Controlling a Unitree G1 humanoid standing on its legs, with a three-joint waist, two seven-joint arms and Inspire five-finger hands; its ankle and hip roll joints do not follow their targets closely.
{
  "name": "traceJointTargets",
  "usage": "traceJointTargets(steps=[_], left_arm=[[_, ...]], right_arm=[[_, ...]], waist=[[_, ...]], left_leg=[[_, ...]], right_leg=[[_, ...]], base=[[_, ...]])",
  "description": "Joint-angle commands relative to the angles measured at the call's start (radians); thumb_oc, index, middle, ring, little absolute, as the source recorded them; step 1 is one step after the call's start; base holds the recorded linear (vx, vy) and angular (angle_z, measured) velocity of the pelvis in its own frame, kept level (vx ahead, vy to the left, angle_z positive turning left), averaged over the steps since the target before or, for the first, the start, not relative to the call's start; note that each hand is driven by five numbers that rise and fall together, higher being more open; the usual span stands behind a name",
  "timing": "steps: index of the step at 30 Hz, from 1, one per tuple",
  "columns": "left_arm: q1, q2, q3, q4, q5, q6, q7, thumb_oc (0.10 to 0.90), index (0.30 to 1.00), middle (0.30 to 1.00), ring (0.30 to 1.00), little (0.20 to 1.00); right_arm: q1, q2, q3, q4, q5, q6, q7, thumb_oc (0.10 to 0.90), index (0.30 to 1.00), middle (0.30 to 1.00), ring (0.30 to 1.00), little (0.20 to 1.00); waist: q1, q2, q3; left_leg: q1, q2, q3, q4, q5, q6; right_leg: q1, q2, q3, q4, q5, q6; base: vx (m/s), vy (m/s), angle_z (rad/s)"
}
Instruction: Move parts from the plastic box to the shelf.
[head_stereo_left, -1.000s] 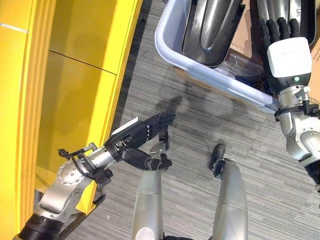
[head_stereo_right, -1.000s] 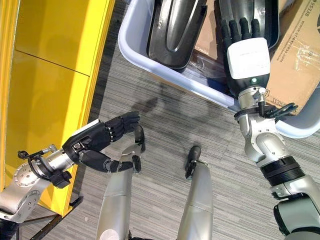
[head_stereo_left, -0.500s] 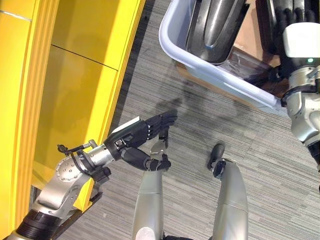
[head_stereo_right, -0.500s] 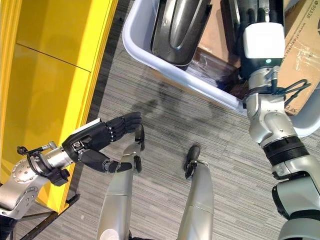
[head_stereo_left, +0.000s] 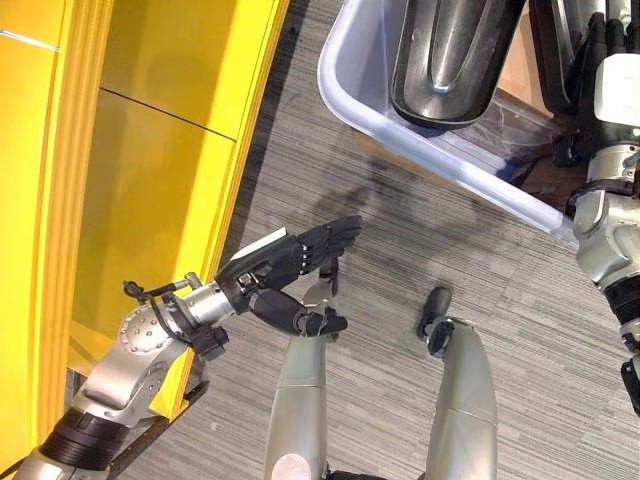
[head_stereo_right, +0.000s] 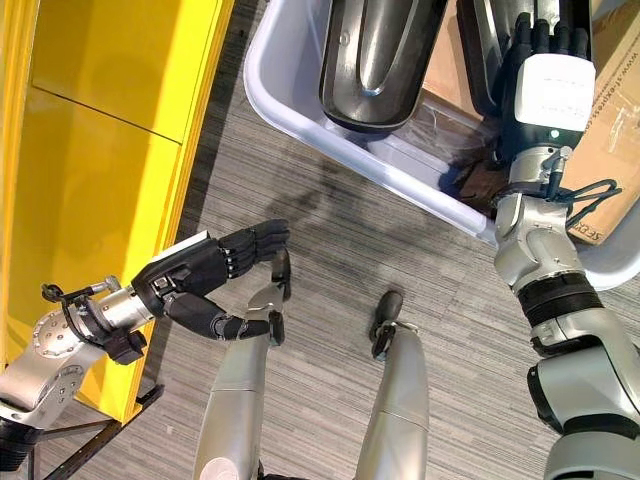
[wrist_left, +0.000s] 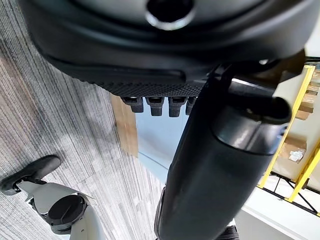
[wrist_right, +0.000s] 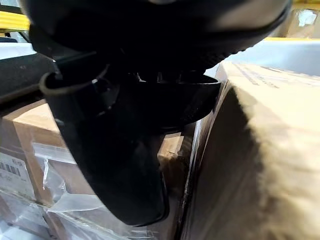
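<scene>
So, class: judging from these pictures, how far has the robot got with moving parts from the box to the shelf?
Nothing looks moved yet. The dark glossy moulded part lies in the pale translucent plastic box. In hand: the right hand reaches into that box, its grip hidden. The left hand hangs open and empty over the carpet beside the yellow shelf. Lifting and placing remain.

The cardboard box (head_stereo_right: 612, 150) carries printed lettering, too small and cut off to read.

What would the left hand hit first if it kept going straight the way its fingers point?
Probably the pale plastic box. The left hand, fingers straight, points across grey carpet toward it; depth is unclear.
</scene>
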Motion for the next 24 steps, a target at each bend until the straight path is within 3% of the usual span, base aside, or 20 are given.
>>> traceJointTargets(steps=[1, 7, 10, 13, 19, 24], left_arm=[[-0.006, -0.049, -0.032, -0.06, -0.023, -0.095, -0.01, 0.9, 1.0, 1.0, 1.0, 1.0], [-0.005, -0.042, -0.029, -0.053, -0.035, -0.101, -0.015, 0.9, 1.0, 1.0, 1.0, 1.0], [-0.025, -0.042, -0.037, -0.037, -0.033, -0.096, -0.018, 0.9, 1.0, 1.0, 1.0, 1.0], [-0.098, -0.064, -0.072, 0.049, -0.009, -0.102, -0.028, 0.9, 1.0, 1.0, 1.0, 1.0], [-0.211, -0.12, -0.189, 0.27, 0.04, -0.214, -0.003, 0.9, 1.0, 1.0, 1.0, 1.0], [-0.292, -0.193, -0.279, 0.38, 0.102, -0.24, 0.084, 0.9, 1.0, 1.0, 1.0, 1.0]], right_arm=[[0.006, -0.043, -0.027, 0.053, -0.056, 0.055, -0.11, 0.9, 1.0, 1.0, 1.0, 1.0], [-0.001, -0.047, 0.015, 0.076, -0.066, 0.034, -0.072, 0.9, 1.0, 1.0, 1.0, 1.0], [-0.015, -0.047, 0.037, 0.085, -0.19, 0.026, -0.045, 0.9, 1.0, 1.0, 1.0, 1.0], [-0.073, -0.036, 0.111, 0.125, -0.176, 0.03, -0.032, 0.9, 1.0, 1.0, 1.0, 1.0], [-0.168, -0.02, 0.276, 0.167, -0.033, 0.028, 0.002, 0.9, 1.0, 1.0, 1.0, 1.0], [-0.206, 0.009, 0.348, 0.17, -0.059, -0.005, 0.104, 0.9, 1.0, 1.0, 1.0, 1.0]], waist=[[-0.011, 0.067, -0.012], [-0.007, 0.07, -0.012], [-0.004, 0.066, -0.012], [-0.004, 0.047, -0.012], [-0.024, 0.009, -0.012], [-0.049, -0.022, -0.012]], left_leg=[[0.028, 0.011, -0.066, -0.021, -0.088, -0.02], [0.023, 0.011, -0.067, -0.022, -0.085, -0.02], [0.018, 0.011, -0.066, -0.02, -0.083, -0.012], [0.007, 0.012, -0.072, -0.009, -0.083, -0.009], [0.002, 0.028, -0.07, -0.012, -0.071, -0.016], [0.002, 0.043, -0.061, -0.008, -0.074, -0.014]], right_leg=[[0.005, 0.0, -0.034, 0.049, -0.038, 0.007], [-0.003, -0.005, -0.033, 0.06, -0.04, 0.006], [-0.005, -0.006, -0.037, 0.061, -0.035, 0.012], [-0.014, -0.001, -0.04, 0.068, -0.029, 0.01], [-0.01, 0.021, -0.047, 0.055, -0.015, 0.003], [-0.007, 0.038, -0.045, 0.055, -0.018, -0.003]], base=[[0.0, 0.046, -0.03], [0.0, 0.007, -0.02], [0.0, 0.0, 0.0], [-0.01, -0.051, 0.01], [0.0, -0.024, -0.01], [0.01, 0.0, -0.05]])
